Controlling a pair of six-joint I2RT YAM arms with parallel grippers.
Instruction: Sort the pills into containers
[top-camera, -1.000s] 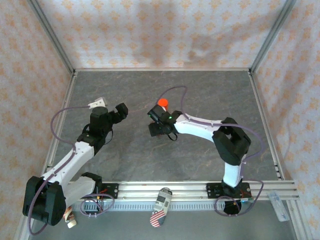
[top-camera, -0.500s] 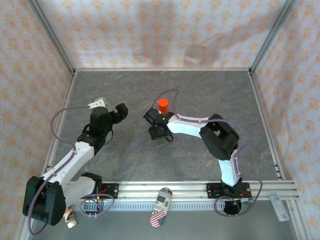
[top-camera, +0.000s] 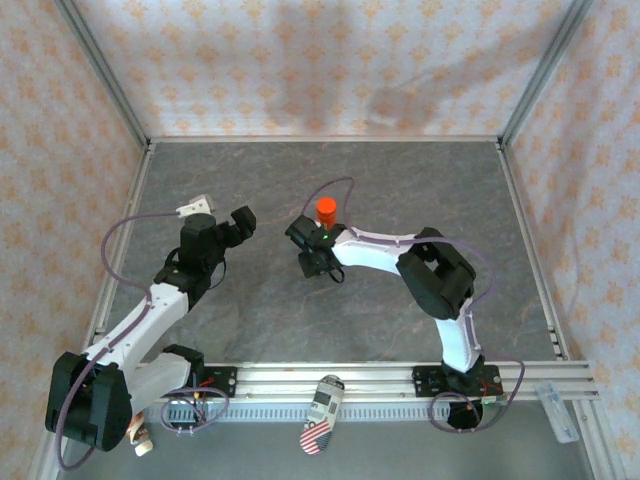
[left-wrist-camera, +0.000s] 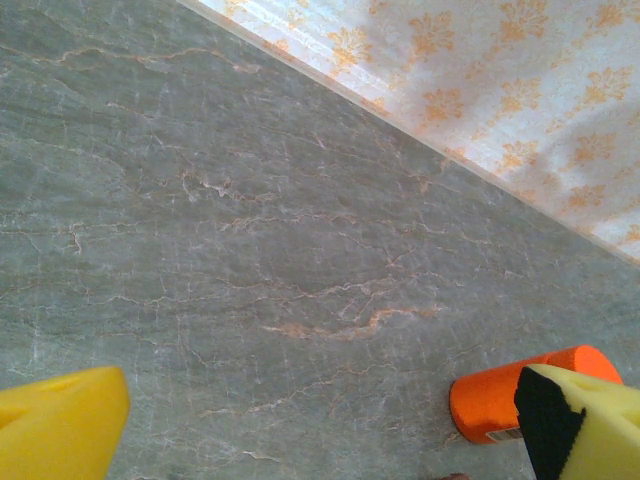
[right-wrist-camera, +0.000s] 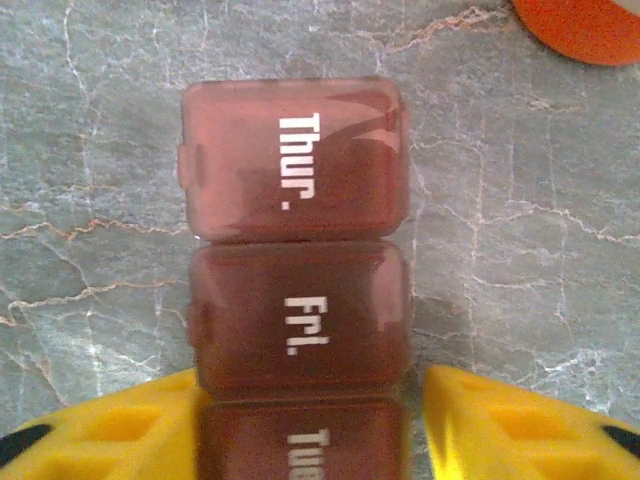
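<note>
The containers are one dark red-brown box of three closed compartments in a row, lettered Thur. (right-wrist-camera: 295, 160), Fri. (right-wrist-camera: 298, 318) and Tue (right-wrist-camera: 300, 440), lying on the grey table. My right gripper (right-wrist-camera: 305, 445) is open and straddles the Tue end; the left finger (right-wrist-camera: 110, 430) is against the box and a narrow gap shows before the right finger (right-wrist-camera: 520, 425). From above, that gripper (top-camera: 314, 262) covers the box. The orange bottle (top-camera: 325, 208) stands just beyond it. My left gripper (top-camera: 243, 220) is open and holds nothing, with the bottle (left-wrist-camera: 500, 395) by its right finger. No pills show.
A small white piece is mounted on the left arm's wrist. A stars-and-stripes item (top-camera: 322, 400) rests on the front rail. Patterned walls close off the table on three sides.
The right arm has folded in, its elbow swinging left, and its gripper has lowered toward the table. The left arm has stayed put.
</note>
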